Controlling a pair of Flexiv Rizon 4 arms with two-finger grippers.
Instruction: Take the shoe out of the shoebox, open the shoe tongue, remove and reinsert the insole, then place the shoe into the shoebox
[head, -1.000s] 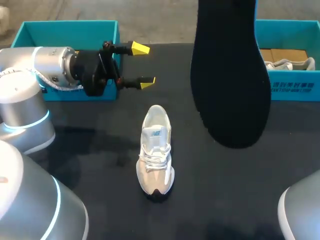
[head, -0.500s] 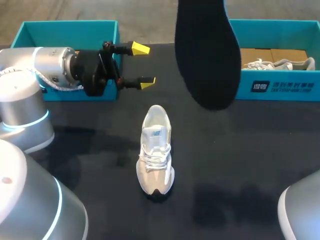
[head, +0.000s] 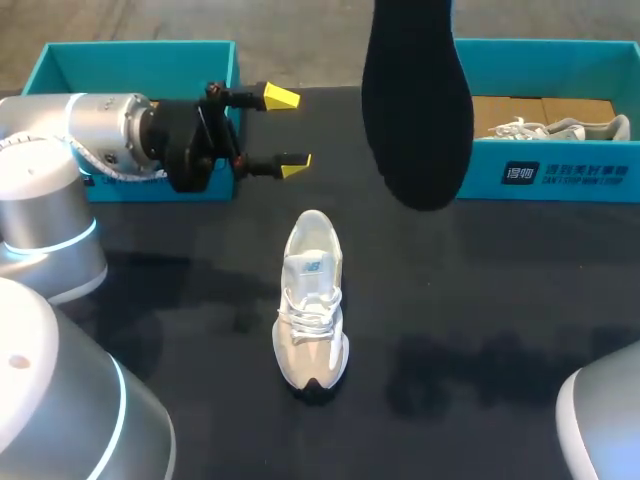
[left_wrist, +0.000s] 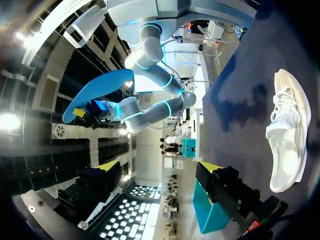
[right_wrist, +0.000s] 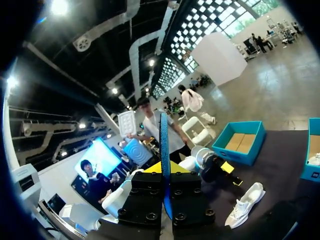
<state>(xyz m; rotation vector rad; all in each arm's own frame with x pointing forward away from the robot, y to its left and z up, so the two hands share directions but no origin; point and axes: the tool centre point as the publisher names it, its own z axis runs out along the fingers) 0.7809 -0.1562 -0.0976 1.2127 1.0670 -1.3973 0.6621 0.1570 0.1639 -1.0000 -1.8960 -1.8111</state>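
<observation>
Head view: the white shoe (head: 312, 300) lies laces up near the middle of the black table (head: 480, 320), outside both boxes, its dark-tipped end toward the camera. The dark insole (head: 415, 100) hangs high above the table, out of the shoe. In the right wrist view it stands edge-on, clamped between the fingers of the right gripper (right_wrist: 164, 170). The left gripper (head: 288, 130) hovers just beyond the shoe, its yellow tips apart with nothing between them. The left teal shoebox (head: 140, 55) sits behind it; the right teal shoebox (head: 560, 175) holds a second shoe (head: 560, 128).
</observation>
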